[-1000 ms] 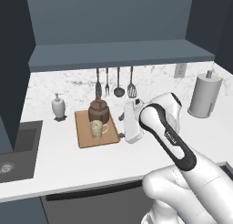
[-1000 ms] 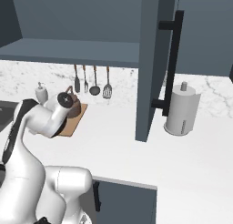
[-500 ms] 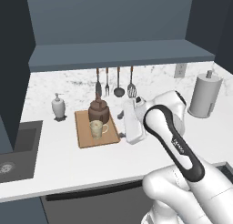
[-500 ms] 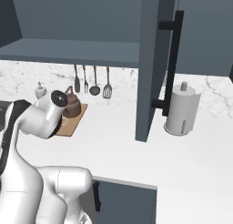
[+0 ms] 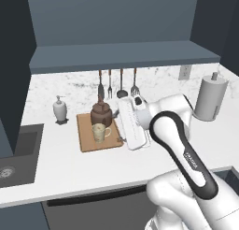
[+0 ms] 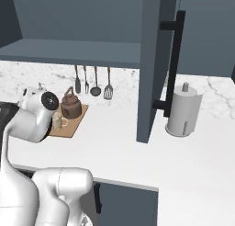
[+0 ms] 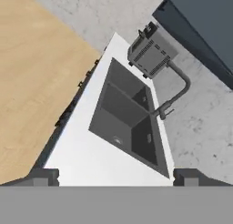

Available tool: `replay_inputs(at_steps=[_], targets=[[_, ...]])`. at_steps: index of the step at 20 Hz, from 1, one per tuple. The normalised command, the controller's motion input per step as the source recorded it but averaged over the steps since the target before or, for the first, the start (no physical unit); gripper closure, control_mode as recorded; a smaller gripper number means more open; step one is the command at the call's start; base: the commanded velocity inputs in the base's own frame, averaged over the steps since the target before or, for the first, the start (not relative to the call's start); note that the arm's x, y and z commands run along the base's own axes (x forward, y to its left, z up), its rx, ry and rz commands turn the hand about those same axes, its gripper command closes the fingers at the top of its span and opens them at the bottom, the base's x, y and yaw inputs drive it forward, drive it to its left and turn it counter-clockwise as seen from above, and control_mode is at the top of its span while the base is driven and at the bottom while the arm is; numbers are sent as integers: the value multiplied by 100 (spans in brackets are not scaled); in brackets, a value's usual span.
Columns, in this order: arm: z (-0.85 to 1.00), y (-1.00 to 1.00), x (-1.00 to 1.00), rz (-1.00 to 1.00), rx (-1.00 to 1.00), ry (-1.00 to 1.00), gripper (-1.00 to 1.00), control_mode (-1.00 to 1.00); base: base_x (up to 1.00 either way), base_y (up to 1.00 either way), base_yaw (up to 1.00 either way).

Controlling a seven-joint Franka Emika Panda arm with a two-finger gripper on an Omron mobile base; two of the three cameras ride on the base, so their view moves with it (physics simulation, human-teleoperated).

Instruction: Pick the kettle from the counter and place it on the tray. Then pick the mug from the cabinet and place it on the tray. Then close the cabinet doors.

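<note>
White marbled counter (image 5: 70, 163) runs under an open cabinet (image 5: 121, 56) whose single shelf is bare. On the counter lies the tray (image 5: 88, 139), and on it stand both the kettle (image 5: 101, 115) and the mug (image 5: 99, 132); the mug sits at 6 o'clock from the kettle, just beside it. In the right base view the kettle (image 6: 70, 106) and mug (image 6: 58, 121) show on the tray (image 6: 71, 126) too, with the arm's wrist in front of them at 9 o'clock.

One cabinet door (image 6: 153, 64) stands open, edge-on, with its black bar handle (image 6: 173, 64) facing 3 o'clock. A towel roll (image 6: 183, 112) stands on the counter just past it. Four utensils (image 5: 117, 84) hang on the wall above the kettle, and a soap bottle (image 5: 59, 109) stands at 9 o'clock from the tray.

The gripper (image 7: 116, 175) has its two fingertips (image 7: 43, 176) far apart, at the widest, with nothing between them. Beyond them the hand view looks down on a dark sink (image 7: 127, 120) with a faucet (image 7: 175, 93), a toaster (image 7: 150, 52) near it, and wood floor (image 7: 32, 73).
</note>
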Motion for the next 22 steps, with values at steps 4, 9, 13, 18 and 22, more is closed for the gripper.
replay_inputs(at_steps=[4,9,13,18,22], targets=[[36,30,-55,11,0,-40,-100,-100,0,0,0],[38,32,-47,9,0,-20,-100,-100,0,0,0],[39,47,-56,12,0,-20,-100,-100,0,0,0],[38,54,-56,9,0,-20,-100,-100,0,0,0],[32,62,-46,0,-3,-12,-100,-100,0,0,0]])
